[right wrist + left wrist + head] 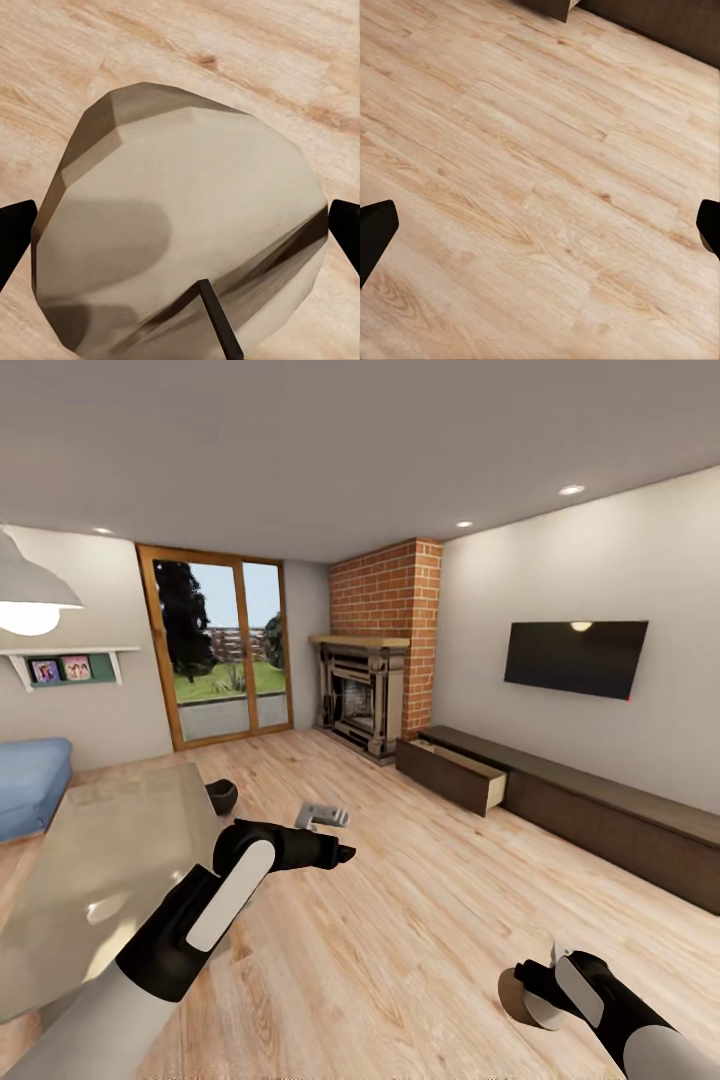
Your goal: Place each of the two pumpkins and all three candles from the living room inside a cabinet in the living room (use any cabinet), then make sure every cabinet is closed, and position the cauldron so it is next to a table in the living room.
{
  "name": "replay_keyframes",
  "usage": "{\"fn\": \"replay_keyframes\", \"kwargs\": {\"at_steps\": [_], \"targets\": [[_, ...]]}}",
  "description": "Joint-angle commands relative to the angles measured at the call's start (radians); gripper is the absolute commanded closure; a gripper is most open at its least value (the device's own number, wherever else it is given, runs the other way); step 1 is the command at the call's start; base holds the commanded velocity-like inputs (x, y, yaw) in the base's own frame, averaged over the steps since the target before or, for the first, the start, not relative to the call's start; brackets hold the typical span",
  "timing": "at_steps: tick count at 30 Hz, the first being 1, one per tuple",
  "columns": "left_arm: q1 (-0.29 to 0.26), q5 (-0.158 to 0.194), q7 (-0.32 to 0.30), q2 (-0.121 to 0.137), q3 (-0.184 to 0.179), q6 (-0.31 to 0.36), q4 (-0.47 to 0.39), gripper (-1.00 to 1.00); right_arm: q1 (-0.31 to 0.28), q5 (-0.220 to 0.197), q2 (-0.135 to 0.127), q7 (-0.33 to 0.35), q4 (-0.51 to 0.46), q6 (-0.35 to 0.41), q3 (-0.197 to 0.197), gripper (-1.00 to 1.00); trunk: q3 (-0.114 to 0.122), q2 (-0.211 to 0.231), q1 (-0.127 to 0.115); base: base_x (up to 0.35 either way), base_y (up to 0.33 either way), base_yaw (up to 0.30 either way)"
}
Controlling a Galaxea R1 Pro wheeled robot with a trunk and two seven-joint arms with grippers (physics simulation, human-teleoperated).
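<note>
Head view over light wood plank floor (400,920). Right tool (535,992) clamps a stubby beige faceted candle (180,232) between its dark fingertips (13,240), above the floor. Left tool (540,225) is spread wide, holding nothing. Long dark brown wood cabinet (600,810) along the TV wall has one drawer (455,772) pulled out. Small black cauldron (222,795) sits beside the pale glassy surface (110,850).
</note>
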Motion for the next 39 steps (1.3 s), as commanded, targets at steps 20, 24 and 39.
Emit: {"fn": "replay_keyframes", "kwargs": {"at_steps": [20, 24, 39], "targets": [[-0.001, 0.009, 0.01, 0.001, -0.003, 0.001, 0.0, -1.0, -0.001, -0.01, -0.001, -0.009, -0.002, 0.003, 0.008, 1.0, -0.035, -0.001, 0.0, 0.0, 0.0, 0.0], [-0.001, 0.009, 0.01, 0.001, -0.003, 0.001, 0.0, -1.0, -0.001, -0.011, -0.001, -0.009, -0.002, 0.003, 0.008, 1.0, -0.041, -0.001, 0.0, 0.0, 0.0, 0.0], [-0.001, 0.009, 0.01, 0.001, -0.003, 0.001, -0.001, -1.0, -0.001, -0.009, -0.001, -0.003, -0.004, 0.091, 0.007, 1.0, -0.066, -0.001, 0.0, 0.0, 0.0, 0.0]]}}
